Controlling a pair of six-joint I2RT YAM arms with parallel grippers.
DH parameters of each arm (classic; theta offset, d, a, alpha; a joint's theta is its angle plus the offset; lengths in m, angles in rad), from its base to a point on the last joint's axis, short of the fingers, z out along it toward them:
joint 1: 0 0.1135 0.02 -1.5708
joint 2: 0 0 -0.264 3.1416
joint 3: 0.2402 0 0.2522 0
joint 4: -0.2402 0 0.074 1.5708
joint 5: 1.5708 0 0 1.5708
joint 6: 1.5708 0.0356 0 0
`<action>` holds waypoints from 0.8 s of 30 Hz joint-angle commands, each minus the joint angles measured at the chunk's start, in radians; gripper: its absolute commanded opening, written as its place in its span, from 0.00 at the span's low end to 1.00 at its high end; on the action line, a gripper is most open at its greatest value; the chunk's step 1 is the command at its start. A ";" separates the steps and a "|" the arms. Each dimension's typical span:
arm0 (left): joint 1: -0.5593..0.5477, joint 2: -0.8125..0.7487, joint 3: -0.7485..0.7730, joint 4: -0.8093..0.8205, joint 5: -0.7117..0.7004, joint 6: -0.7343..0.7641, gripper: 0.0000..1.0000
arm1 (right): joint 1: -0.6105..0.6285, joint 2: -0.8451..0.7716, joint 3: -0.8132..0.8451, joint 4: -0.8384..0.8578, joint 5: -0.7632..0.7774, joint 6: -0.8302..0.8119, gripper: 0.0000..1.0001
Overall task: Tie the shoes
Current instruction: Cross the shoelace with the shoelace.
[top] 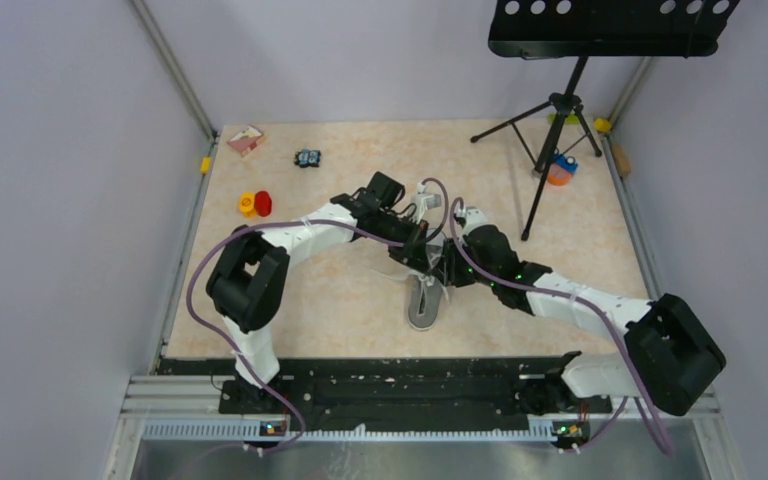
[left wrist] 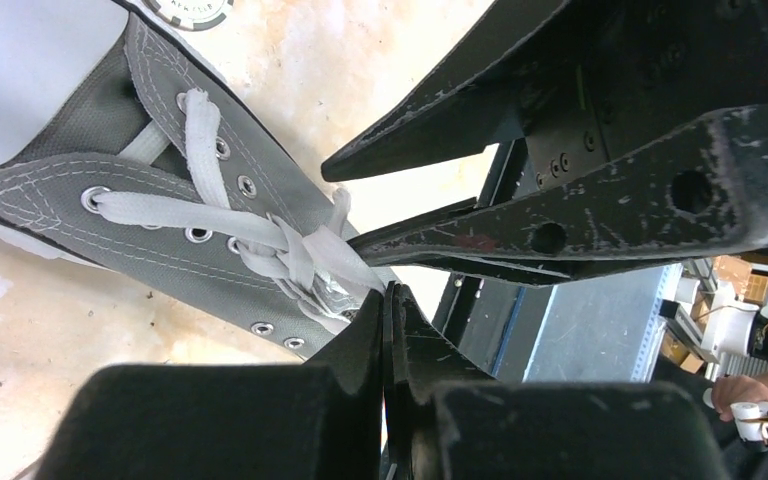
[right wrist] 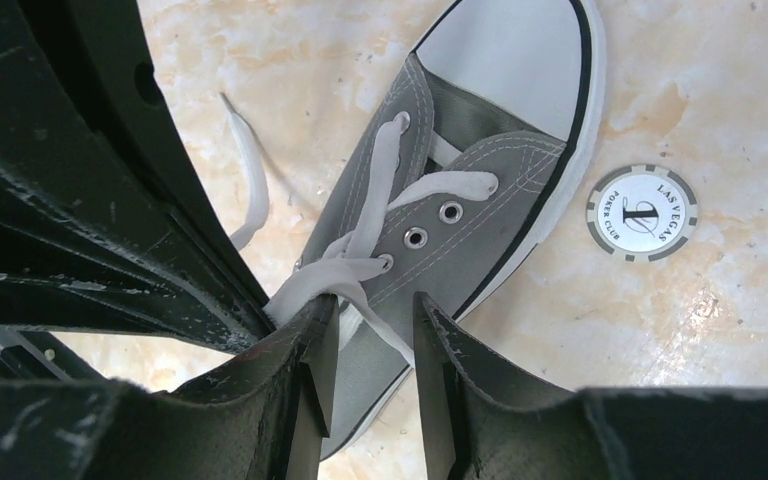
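Shoe (top: pixel 423 308) sits about mid-desk (top: pixel 340 310), well clear of both side edges. Its toe seems to point at the far edge. A poker chip (right wrist: pixel 642 213) lies just beside the toe cap, not touching.

Left gripper (left wrist: pixel 390 300): fingers pressed together, no gap. The crossed laces (left wrist: pixel 260 232) run from the upper eyelets straight into its tip, so it appears to pinch them there.

Right gripper (right wrist: pixel 372 315): jaws roughly a quarter open, tips low over the shoe's tongue end and close against the left gripper. One lace strand passes through the gap, but neither finger presses on it, so it holds nothing. A loose lace end (right wrist: pixel 250 170) trails on the desk beside the shoe.

Handling, judged:
- Shoe looks light. Canvas upper is soft, sole and toe cap stiffer. A hard pull on a lace will likely drag or tip the whole shoe, since nothing pins it down.
- Laces are flat, limp woven cotton. They fold and twist easily and hold no shape, so a loop will collapse unless kept taut.
- Not fragile and not very slippery, but a flat lace can slide out of smooth fingers if gripped edge-on.
- Best hold: on a free strand a little way out from the crossing, flat side against the finger, not on the canvas or eyelets.
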 commanded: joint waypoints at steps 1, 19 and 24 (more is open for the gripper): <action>0.004 -0.027 0.027 0.026 0.045 -0.001 0.00 | -0.008 0.027 0.031 0.068 0.010 0.010 0.35; 0.003 -0.030 -0.032 0.039 0.078 0.012 0.00 | -0.008 0.011 -0.015 0.111 0.160 0.192 0.35; 0.004 -0.016 -0.066 0.033 0.087 0.024 0.00 | -0.008 -0.039 -0.084 0.162 0.153 0.275 0.34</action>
